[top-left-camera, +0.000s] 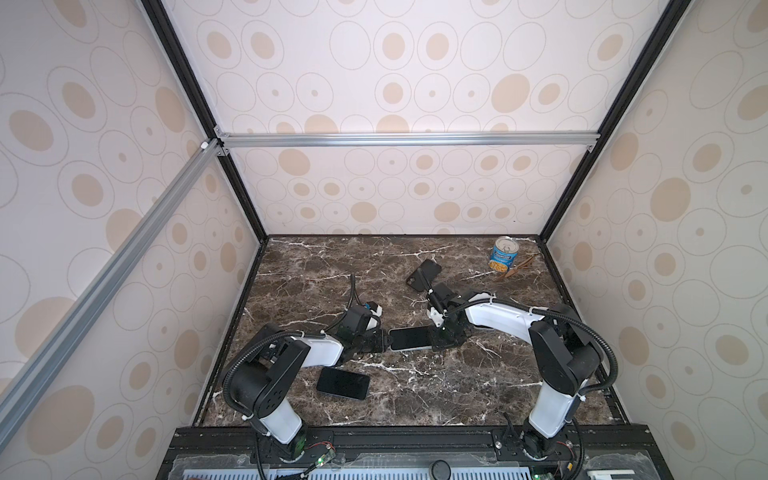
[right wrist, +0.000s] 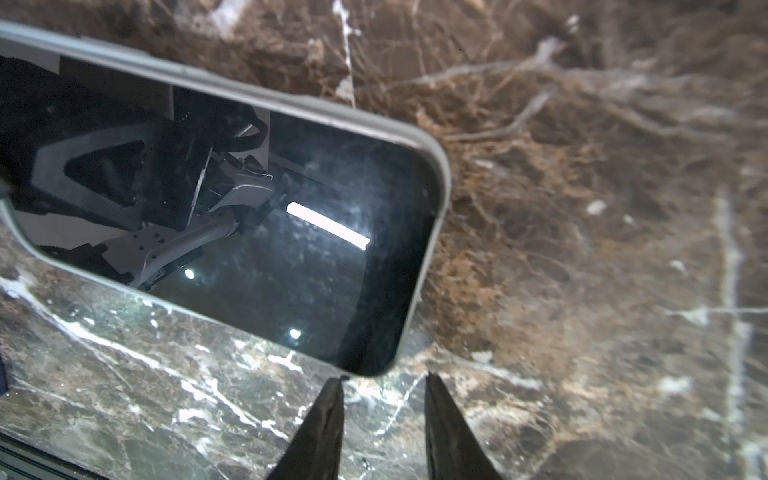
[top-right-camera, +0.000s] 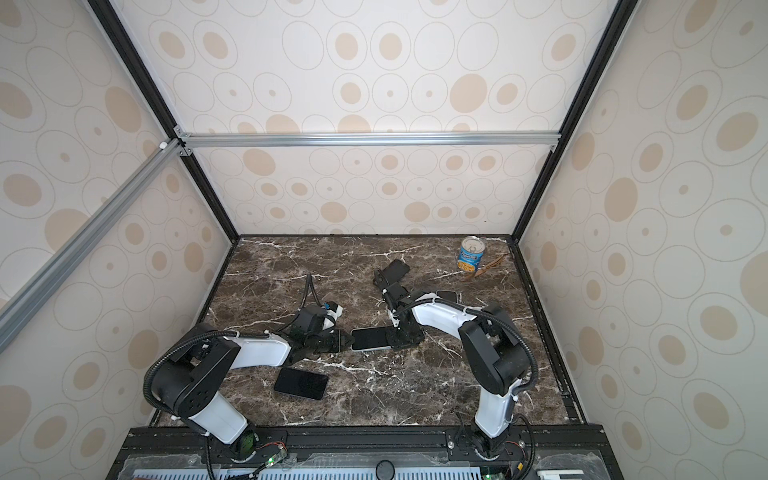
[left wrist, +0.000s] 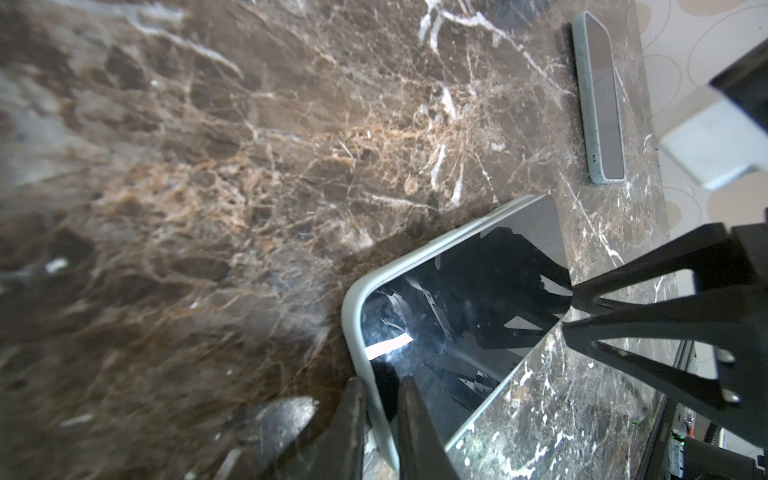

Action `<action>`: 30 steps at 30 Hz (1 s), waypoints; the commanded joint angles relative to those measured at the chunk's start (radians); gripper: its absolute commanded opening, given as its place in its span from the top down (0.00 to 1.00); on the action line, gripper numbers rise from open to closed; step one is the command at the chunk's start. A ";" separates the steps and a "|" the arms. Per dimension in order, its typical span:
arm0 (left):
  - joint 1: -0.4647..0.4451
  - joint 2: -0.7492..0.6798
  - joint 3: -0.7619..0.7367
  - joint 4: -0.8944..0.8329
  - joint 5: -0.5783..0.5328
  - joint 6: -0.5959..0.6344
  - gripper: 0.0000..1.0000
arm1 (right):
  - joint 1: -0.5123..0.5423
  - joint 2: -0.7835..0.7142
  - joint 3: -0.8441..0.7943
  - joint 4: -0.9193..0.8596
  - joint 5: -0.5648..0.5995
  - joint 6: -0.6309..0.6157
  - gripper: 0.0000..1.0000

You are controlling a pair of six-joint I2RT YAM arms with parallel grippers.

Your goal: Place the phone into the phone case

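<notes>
A dark-screened flat phone (top-left-camera: pixel 409 338) lies screen up near the middle of the dark brown marble-patterned table (top-left-camera: pixel 415 399) in both top views, between the two arms. A pale grey-green rubbery phone case (right wrist: pixel 441 187) wraps its edges. In the right wrist view the rim follows the long side and rounds the corner with no gap that I can see. In the left wrist view a doubled line runs along the far long edge, so that side may not be fully seated; I cannot tell.

The left tool (left wrist: pixel 382 386) is clenched on one short end of the phone case, one finger on each side of the rim. The right tool (right wrist: pixel 385 380) is released: its fingers stand apart with nothing between them, just off the opposite corner and not touching it.

By my reading the insertion is done or nearly so. What is left is to check that doubled edge, press it in if it sits proud, and free the left tool.

Other things lie around:
- A bare black phone (top-left-camera: pixel 343 383) lies flat at the lower left of the cased one, close to the left arm.
- A dark flat slab (top-left-camera: pixel 424 274), phone or case, sits above centre beside the right arm.
- Another phone in a pale case (left wrist: pixel 600 99) shows at the upper right of the left wrist view.
- A blue-labelled tin can (top-left-camera: pixel 505 254) and thin brown sticks (top-left-camera: pixel 517 270) stand well apart in the upper right corner of the table.

Nothing blocks the cased phone; only the bare black phone is near enough for the left arm to brush.
</notes>
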 commanded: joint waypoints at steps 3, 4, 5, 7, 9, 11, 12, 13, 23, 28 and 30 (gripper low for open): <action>-0.011 -0.001 0.012 -0.147 -0.020 0.042 0.82 | 0.007 -0.037 -0.007 -0.030 0.037 0.007 0.64; -0.011 -0.005 0.013 -0.149 -0.020 0.042 0.82 | 0.006 -0.041 -0.008 -0.028 0.040 0.008 0.64; -0.012 -0.010 0.015 -0.152 -0.019 0.044 0.82 | 0.006 -0.046 -0.009 -0.027 0.043 0.010 0.63; -0.011 -0.017 0.019 -0.159 -0.021 0.047 0.82 | 0.005 -0.057 -0.010 -0.025 0.045 0.009 0.62; -0.010 -0.024 0.024 -0.168 -0.022 0.051 0.82 | 0.006 -0.066 -0.012 -0.025 0.046 0.010 0.62; -0.010 -0.031 0.031 -0.179 -0.023 0.055 0.82 | 0.005 -0.078 -0.012 -0.024 0.051 0.010 0.62; -0.010 -0.034 0.034 -0.183 -0.023 0.057 0.82 | 0.005 -0.083 -0.013 -0.024 0.055 0.010 0.62; -0.009 -0.036 0.039 -0.187 -0.023 0.059 0.82 | 0.006 -0.089 -0.013 -0.022 0.059 0.011 0.62; -0.008 -0.028 0.053 -0.193 -0.003 0.059 0.79 | -0.005 -0.123 -0.033 0.010 0.054 0.018 0.60; -0.008 -0.032 0.055 -0.190 0.003 0.055 0.78 | -0.021 -0.122 -0.056 0.030 0.032 0.025 0.60; -0.008 -0.035 0.057 -0.191 0.004 0.053 0.78 | -0.033 -0.124 -0.069 0.050 0.004 0.027 0.60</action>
